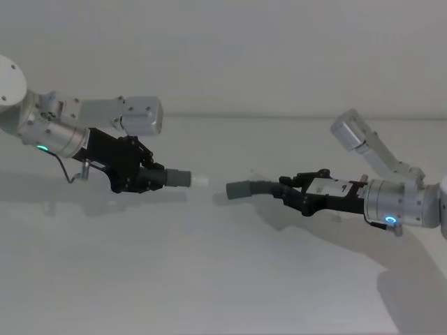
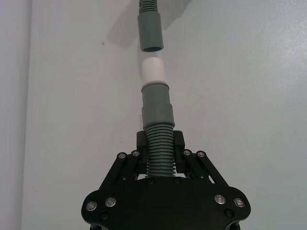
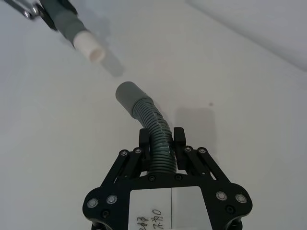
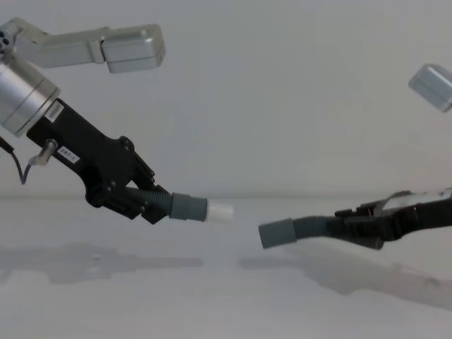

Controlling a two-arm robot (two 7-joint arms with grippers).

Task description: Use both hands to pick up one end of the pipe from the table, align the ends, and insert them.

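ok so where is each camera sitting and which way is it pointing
Head: high, looking forward and down at the table; both arms come in, left gripper and right gripper each holding a pipe piece.
Chest: lower, looking across the table; side-on spigot and socket, apart.
Left wrist: along its own fingers to the spigot.
Right wrist: along its own fingers to the socket.
Shared: both wrist views show both cuffs, unjoined.

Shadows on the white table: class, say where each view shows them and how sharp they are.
Head view: soft grey shadows lie on the matte white table beneath both arms. Chest view: blurred-edged shadows beneath the two dark grey corrugated hose pieces. Left wrist view: a soft shadow beside the plain grey socket cuff.
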